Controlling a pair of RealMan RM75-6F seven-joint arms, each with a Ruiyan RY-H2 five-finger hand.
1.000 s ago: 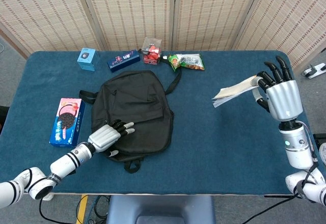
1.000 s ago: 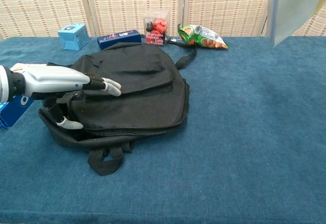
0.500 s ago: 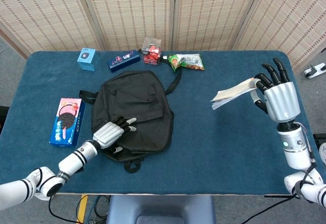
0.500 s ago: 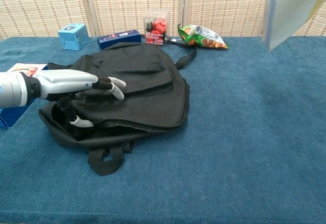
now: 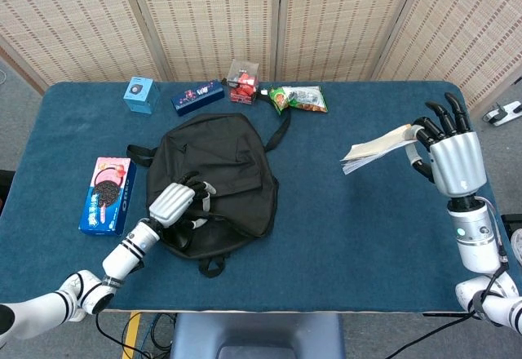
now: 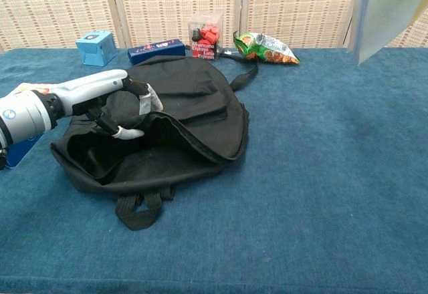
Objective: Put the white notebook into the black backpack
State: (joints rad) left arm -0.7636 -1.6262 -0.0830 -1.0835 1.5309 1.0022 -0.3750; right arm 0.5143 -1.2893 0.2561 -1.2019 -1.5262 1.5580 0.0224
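A black backpack [image 5: 216, 175] lies flat on a blue table [image 5: 367, 237], left of centre, straps toward the near edge. The robot's left hand [image 5: 178, 201] grips the upper flap of the bag's near-left edge, fingers curled around the fabric and lifting it, so a dark opening gapes beneath. Far to the right, well apart from the bag, the right hand [image 5: 444, 148] holds the white notebook [image 5: 375, 146] in the air above the table, fingers closed on one edge, pages fanning slightly toward the bag. In the chest view only the notebook [image 6: 388, 10] shows, at the top right corner.

The task looks about half done: the notebook is picked up and the bag mouth is held open. Still to do: carry the notebook left across the table and slide it into the opening.
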